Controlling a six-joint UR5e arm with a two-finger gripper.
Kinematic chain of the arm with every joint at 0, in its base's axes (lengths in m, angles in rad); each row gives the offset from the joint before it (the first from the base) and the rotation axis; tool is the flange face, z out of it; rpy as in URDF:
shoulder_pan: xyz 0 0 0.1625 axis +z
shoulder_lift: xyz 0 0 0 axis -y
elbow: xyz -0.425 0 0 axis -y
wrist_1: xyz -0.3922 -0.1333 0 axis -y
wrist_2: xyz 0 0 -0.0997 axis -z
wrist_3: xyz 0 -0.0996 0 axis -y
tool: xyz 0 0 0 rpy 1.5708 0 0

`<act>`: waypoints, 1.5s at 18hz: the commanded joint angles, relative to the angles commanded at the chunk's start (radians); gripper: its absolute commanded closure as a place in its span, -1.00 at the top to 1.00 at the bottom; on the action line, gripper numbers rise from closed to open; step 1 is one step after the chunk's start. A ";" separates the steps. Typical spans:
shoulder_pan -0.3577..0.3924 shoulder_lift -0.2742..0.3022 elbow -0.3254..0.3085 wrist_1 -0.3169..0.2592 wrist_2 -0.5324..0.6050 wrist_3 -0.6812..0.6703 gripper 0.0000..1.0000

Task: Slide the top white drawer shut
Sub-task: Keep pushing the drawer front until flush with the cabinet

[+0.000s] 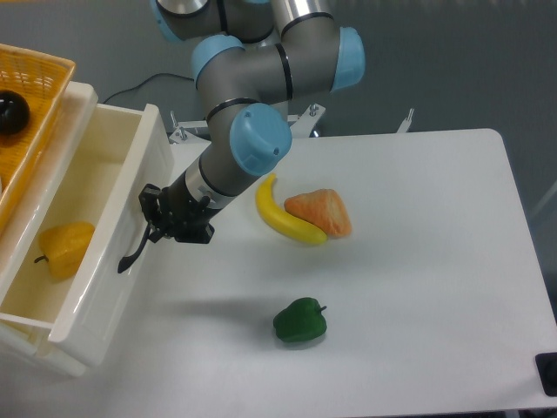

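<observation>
Push step in hand: gripper against front panel of top white drawer beside black handle; jaw state cannot tell. Drawer at left, part open, yellow pepper inside. Next: steady leftward push until flush

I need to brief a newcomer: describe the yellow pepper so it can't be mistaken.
Start at the top white drawer, the big open box at the table's left edge. Inside, on its floor near the left wall, lies the yellow pepper. It is the only thing in the drawer; the green pepper lies out on the table.
</observation>
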 joint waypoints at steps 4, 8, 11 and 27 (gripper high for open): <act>-0.011 0.006 0.000 0.000 -0.003 -0.002 -0.92; -0.026 0.006 0.000 0.003 -0.011 -0.014 -0.92; -0.040 0.006 -0.005 0.005 -0.015 -0.014 -0.92; -0.097 0.006 -0.020 0.050 -0.044 -0.015 -0.91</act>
